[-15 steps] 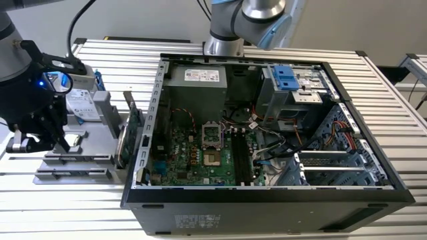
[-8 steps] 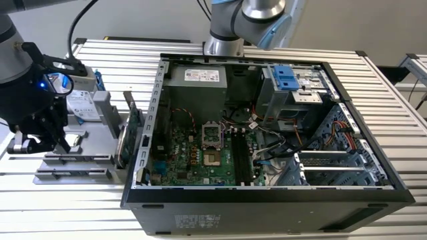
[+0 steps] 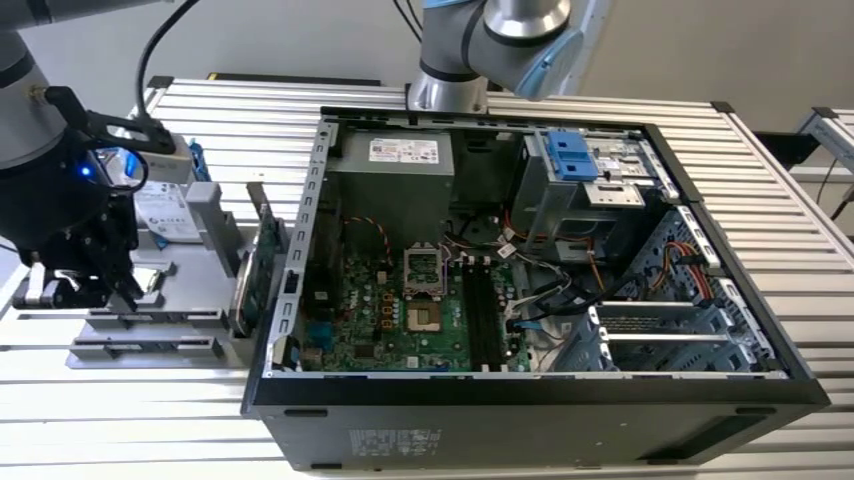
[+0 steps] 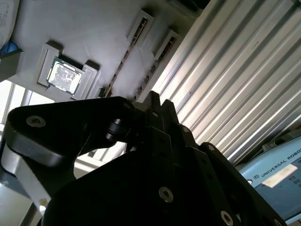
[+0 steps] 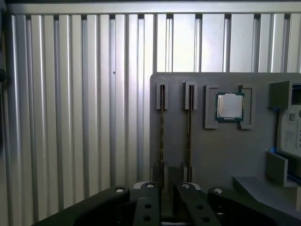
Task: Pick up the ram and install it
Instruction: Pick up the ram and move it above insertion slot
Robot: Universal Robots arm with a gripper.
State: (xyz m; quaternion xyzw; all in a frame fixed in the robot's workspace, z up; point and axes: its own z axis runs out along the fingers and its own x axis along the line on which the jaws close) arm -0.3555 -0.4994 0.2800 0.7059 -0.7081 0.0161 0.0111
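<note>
Two ram sticks stand on edge in slots of a grey fixture tray (image 5: pixel 221 155): one ram stick (image 5: pixel 162 127) and a second beside it (image 5: pixel 189 125). Both also appear in the second wrist view, the first (image 4: pixel 126 54) and the second (image 4: pixel 153 70). My black gripper (image 5: pixel 168 207) hovers just above the near ends of these slots, open by a narrow gap with nothing between its fingers. In the exterior view the gripper (image 3: pixel 80 288) hangs over the tray at the far left of that view, beside the open computer case (image 3: pixel 287 300). The motherboard's long memory slots (image 3: pixel 483 320) lie inside the case.
A processor chip (image 5: pixel 230 106) sits in a holder on the tray next to the sticks. A green expansion card (image 3: pixel 267 250) and a hard drive (image 3: pixel 167 210) stand on the tray near the case wall. Another arm's base (image 3: pixel 447 90) rises behind the case. Everything rests on a ribbed metal table (image 5: pixel 70 117).
</note>
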